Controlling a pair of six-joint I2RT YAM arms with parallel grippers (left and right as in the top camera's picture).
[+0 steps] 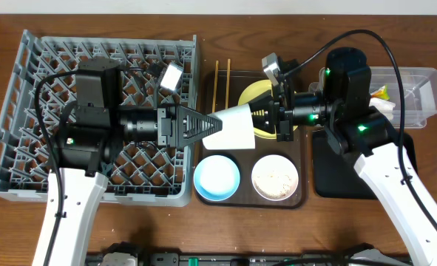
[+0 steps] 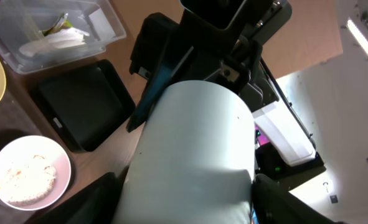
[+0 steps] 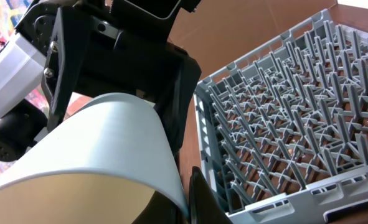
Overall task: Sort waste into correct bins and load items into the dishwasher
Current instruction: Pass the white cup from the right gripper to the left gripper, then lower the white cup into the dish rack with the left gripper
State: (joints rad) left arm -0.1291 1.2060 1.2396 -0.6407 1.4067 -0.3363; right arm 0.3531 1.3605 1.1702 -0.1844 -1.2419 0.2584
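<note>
A pale white cup hangs on its side above the dark brown tray, held by my right gripper alone. My left gripper is part open around the cup's body. My right gripper pinches the cup's rim. Below lie a light blue bowl, a white bowl with rice scraps and a partly hidden yellow plate. Two chopsticks lie at the tray's back. The grey dish rack is at the left.
The clear tub at the back right holds the white napkin and the green-yellow wrapper. The black tray lies in front of it, partly under my right arm. The rack also fills the right half of the right wrist view.
</note>
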